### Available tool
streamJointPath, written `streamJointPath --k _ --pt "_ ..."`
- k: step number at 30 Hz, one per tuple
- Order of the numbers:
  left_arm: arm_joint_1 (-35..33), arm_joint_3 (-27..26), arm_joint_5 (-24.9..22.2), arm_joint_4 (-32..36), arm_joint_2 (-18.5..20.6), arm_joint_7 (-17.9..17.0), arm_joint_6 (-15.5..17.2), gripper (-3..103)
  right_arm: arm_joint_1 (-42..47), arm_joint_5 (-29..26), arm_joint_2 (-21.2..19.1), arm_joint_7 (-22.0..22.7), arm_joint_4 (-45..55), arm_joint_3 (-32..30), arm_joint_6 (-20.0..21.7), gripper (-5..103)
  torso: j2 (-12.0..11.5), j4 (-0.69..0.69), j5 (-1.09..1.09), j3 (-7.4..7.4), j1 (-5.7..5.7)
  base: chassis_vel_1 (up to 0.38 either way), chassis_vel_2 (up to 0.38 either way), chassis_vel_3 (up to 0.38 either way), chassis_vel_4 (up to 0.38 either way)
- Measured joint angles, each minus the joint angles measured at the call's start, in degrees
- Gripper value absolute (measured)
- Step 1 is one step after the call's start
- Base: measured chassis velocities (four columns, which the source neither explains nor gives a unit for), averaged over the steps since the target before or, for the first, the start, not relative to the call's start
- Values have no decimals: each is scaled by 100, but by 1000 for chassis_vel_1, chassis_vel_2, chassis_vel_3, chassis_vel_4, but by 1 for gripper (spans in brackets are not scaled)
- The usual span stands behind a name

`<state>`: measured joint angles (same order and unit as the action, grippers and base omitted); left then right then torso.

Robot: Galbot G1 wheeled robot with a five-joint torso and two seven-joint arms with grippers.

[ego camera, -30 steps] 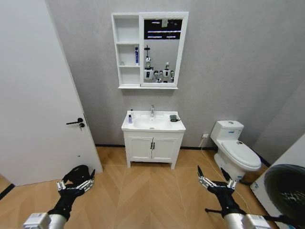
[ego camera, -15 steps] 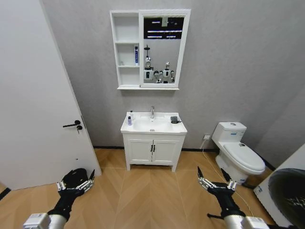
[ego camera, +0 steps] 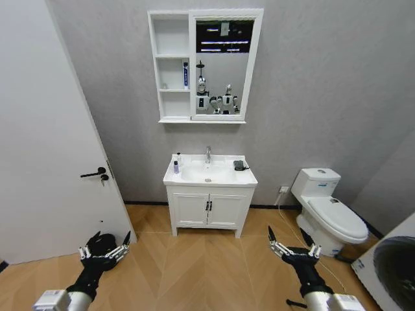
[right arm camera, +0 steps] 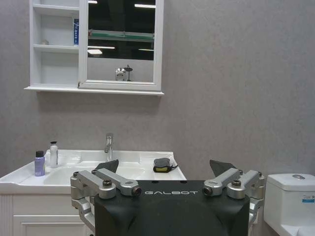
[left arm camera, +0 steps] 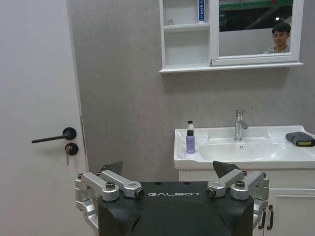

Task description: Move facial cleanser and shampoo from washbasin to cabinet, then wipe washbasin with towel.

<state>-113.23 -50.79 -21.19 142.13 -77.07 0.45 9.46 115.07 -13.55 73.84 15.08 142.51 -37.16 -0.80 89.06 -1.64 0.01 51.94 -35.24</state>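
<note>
1. Head view: we face the washbasin (ego camera: 209, 173) across the wood floor, its long side running along the wall. A purple bottle (ego camera: 176, 166) and a white bottle (ego camera: 179, 157) stand upright at its left rear corner; the dark towel (ego camera: 239, 165) lies flat at the right rear. Above hangs the cabinet (ego camera: 172, 65), a blue tube (ego camera: 186, 74) upright on its middle shelf. Our left claw (ego camera: 104, 251) and right claw (ego camera: 292, 247) hang low, fingers spread, holding nothing.

2. Left wrist view: the left claw (left arm camera: 167, 173) gapes wide and empty, pointed toward the washbasin (left arm camera: 246, 153).

3. Right wrist view: the right claw (right arm camera: 164, 171) is likewise wide and empty; the towel (right arm camera: 161, 164) lies beside the faucet (right arm camera: 109, 142).
</note>
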Motion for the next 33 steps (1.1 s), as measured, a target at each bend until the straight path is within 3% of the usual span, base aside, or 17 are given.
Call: streamJointPath --k 33 --pt "12 64 129 -86 6 47 -32 100 -67 54 35 124 -177 68 -48 100 -1 0 -3 0 -2 -226 233 230 -233"
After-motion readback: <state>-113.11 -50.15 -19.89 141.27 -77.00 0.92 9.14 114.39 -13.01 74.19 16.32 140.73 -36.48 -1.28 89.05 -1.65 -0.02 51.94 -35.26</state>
